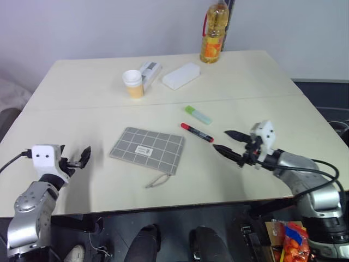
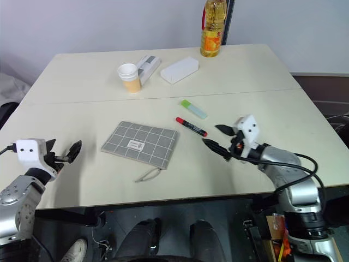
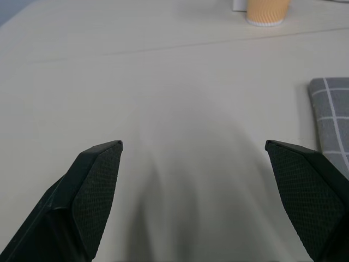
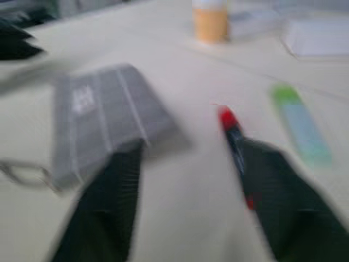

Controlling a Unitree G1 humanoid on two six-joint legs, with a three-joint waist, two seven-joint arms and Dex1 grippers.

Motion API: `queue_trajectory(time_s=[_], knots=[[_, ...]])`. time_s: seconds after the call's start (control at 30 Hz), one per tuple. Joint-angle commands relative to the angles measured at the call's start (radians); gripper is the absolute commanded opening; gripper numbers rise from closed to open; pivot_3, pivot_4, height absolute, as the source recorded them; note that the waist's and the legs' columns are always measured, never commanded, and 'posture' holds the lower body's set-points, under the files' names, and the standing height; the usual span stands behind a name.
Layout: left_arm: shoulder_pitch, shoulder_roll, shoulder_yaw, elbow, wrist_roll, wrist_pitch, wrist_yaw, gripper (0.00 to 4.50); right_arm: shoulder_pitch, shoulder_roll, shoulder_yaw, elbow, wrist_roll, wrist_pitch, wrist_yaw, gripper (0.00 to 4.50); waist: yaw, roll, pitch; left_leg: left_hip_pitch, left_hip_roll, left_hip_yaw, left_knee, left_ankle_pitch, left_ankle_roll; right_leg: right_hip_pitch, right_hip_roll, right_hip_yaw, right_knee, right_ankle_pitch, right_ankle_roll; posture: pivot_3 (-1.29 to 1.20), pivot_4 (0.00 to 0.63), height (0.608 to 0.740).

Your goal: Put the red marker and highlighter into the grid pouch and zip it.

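Now your right claw (image 1: 229, 141), fingers parted and empty, sits just right of the red marker (image 1: 197, 132), which lies diagonally on the counter (image 1: 82, 87); left claw (image 1: 76, 159) open, well apart.

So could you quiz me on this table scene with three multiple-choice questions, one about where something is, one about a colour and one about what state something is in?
1. Where does the red marker lie?
A. inside the grid pouch
B. on the table between the grid pouch and the right gripper
C. in the paper cup

2. What colour is the highlighter's cap?
A. green
B. blue
C. orange

3. How is the left gripper?
A. shut on the marker
B. shut on nothing
C. open and holding nothing

Answers: 1 B, it rests on the bare tabletop to the pouch's right. 2 A, the cap end is bright green. 3 C, its fingers stand wide apart over bare table.
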Motion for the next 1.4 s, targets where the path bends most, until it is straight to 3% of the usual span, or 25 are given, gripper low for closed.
queue_trajectory(time_s=[0.03,0.1,0.4,0.7,0.87,0.97,1.2,1.4], knots=[[-0.025,0.01,0.0,0.006,0.009,-0.032,-0.008,4.5,-0.054,0.042,0.08,-0.059,-0.036,0.03,-0.065,0.96,0.001,0.0,0.0,0.0,0.0,0.0,0.0,0.0,0.0,0.0,0.0,0.0,0.0,0.0,0.0,0.0,0.15,0.74],[-0.036,0.015,-0.005,0.026,0.015,-0.04,-0.015,4.5,-0.084,0.066,0.15,-0.06,-0.082,0.038,-0.094,0.04,0.001,-0.001,0.0,0.0,0.0,0.0,0.0,0.0,0.0,0.0,0.0,0.0,0.0,0.0,0.0,0.0,0.15,0.74],[-0.082,0.024,-0.017,0.083,0.037,-0.071,-0.03,4.5,-0.211,0.255,0.393,0.107,-0.293,0.112,-0.281,0.04,-0.003,-0.001,0.0,0.0,0.0,-0.001,-0.001,0.0,0.0,-0.002,0.0,0.0,0.0,0.0,0.0,0.0,0.15,0.74],[-0.102,0.071,-0.031,0.128,0.106,-0.146,-0.051,4.5,-0.237,0.304,0.406,0.239,-0.385,0.199,-0.357,0.04,-0.003,-0.001,-0.001,0.0,0.0,-0.001,-0.001,0.0,0.0,-0.002,0.0,0.0,0.0,0.0,0.0,0.0,0.15,0.74],[-0.19,0.236,-0.211,0.335,0.344,-0.518,-0.166,4.5,-0.254,0.319,0.397,0.268,-0.388,0.187,-0.349,0.04,-0.001,-0.002,-0.001,0.0,-0.001,-0.001,-0.001,0.0,0.0,-0.001,0.001,-0.001,0.0,0.001,-0.001,0.0,0.15,0.74],[-0.29,0.275,-0.305,0.5,0.403,-0.752,-0.239,4.5,-0.264,0.329,0.391,0.287,-0.391,0.182,-0.349,0.04,-0.001,-0.001,-0.001,0.0,-0.001,-0.001,-0.001,0.0,0.0,-0.002,0.0,0.0,0.0,0.001,-0.001,0.0,0.15,0.74],[-0.532,0.293,-0.464,0.928,0.489,-1.131,-0.368,4.5,-0.279,0.338,0.39,0.312,-0.408,0.167,-0.351,0.04,-0.006,-0.002,-0.001,0.0,-0.001,0.0,-0.002,0.0,0.0,-0.003,0.0,-0.001,0.001,0.001,0.0,0.0,0.15,0.74],[-0.691,0.312,-0.53,1.17,0.537,-1.282,-0.426,4.5,-0.276,0.332,0.383,0.31,-0.422,0.156,-0.356,0.04,-0.007,-0.002,-0.001,0.0,-0.001,0.0,-0.002,0.0,0.0,-0.002,0.001,-0.002,0.002,0.001,0.0,0.0,0.15,0.74]])
